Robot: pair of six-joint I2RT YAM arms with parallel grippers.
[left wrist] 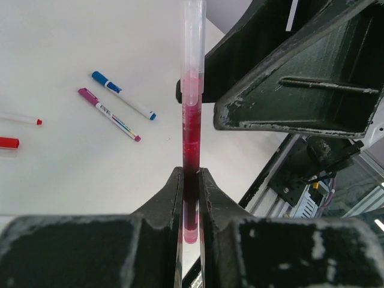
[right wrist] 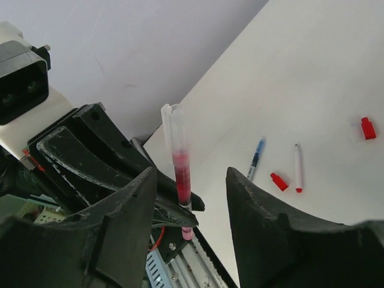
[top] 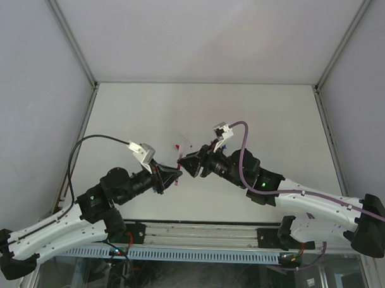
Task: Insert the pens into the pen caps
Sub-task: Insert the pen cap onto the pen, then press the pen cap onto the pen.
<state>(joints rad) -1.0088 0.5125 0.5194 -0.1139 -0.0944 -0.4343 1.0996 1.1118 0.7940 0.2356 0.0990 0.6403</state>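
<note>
My left gripper (left wrist: 191,175) is shut on the lower end of a magenta pen (left wrist: 192,120) and holds it upright. The pen's upper part is translucent white, and I cannot tell where a cap ends on it. In the top view the pen (top: 179,158) shows as a thin red line between the two grippers. My right gripper (right wrist: 191,180) stands open, its fingers (right wrist: 129,210) apart on either side of the pen (right wrist: 181,174) without touching it. On the table lie a blue pen (left wrist: 123,103), a magenta pen (left wrist: 108,113), a red-tipped pen (right wrist: 297,168) and two red pen caps (right wrist: 278,181) (right wrist: 367,128).
The left arm's black finger bodies (right wrist: 90,156) stand close behind the held pen in the right wrist view. The metal rail (top: 195,236) runs along the table's near edge below both grippers. Grey walls (top: 31,62) close off the sides and back.
</note>
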